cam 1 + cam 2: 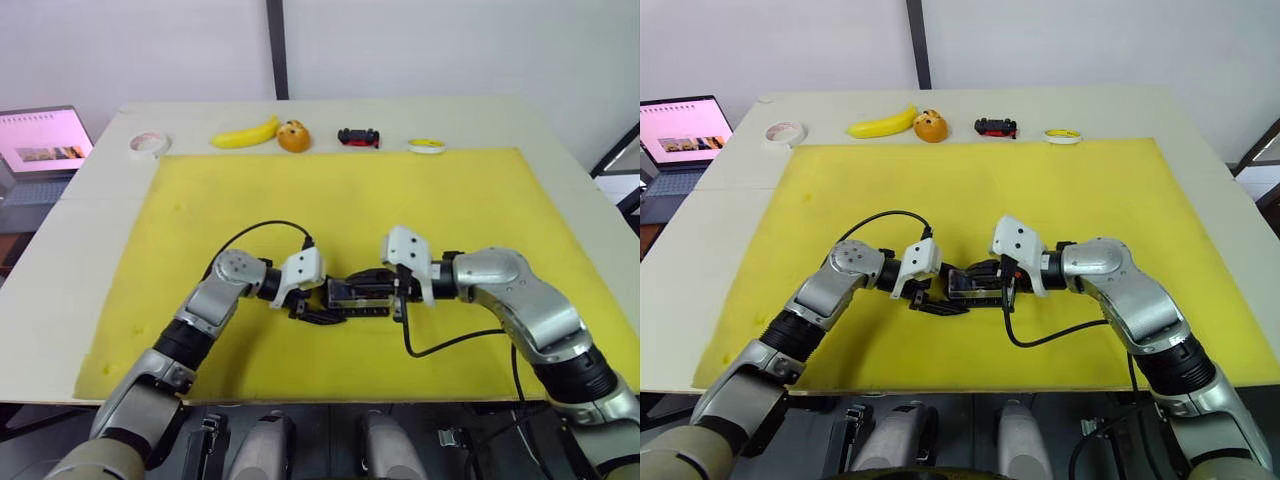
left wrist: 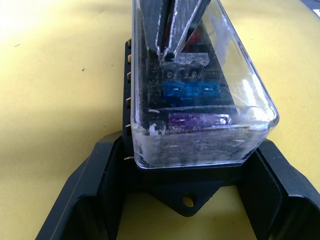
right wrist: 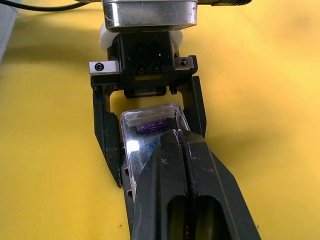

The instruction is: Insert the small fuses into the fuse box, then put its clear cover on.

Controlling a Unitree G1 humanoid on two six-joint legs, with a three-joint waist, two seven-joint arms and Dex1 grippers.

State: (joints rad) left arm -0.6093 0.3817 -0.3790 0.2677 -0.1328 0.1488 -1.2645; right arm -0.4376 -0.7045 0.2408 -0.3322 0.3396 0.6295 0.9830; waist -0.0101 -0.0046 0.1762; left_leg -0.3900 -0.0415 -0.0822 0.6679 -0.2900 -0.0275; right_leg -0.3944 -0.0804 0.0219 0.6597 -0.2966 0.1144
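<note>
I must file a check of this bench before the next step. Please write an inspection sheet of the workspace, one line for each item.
Surface: yellow mat on a pale table.
Job's things: clear cover sits on the fuse box; purple, blue and grey fuses show seated under it.
Clutter: tape roll, banana, orange, toy car and a yellow-white disc along the far edge.
Grippers: left gripper closed on the box end, holding it; right gripper shut, tips on the cover.
Cables: black cable loops at each wrist.
Surroundings: laptop at far left, white wall behind.
</note>
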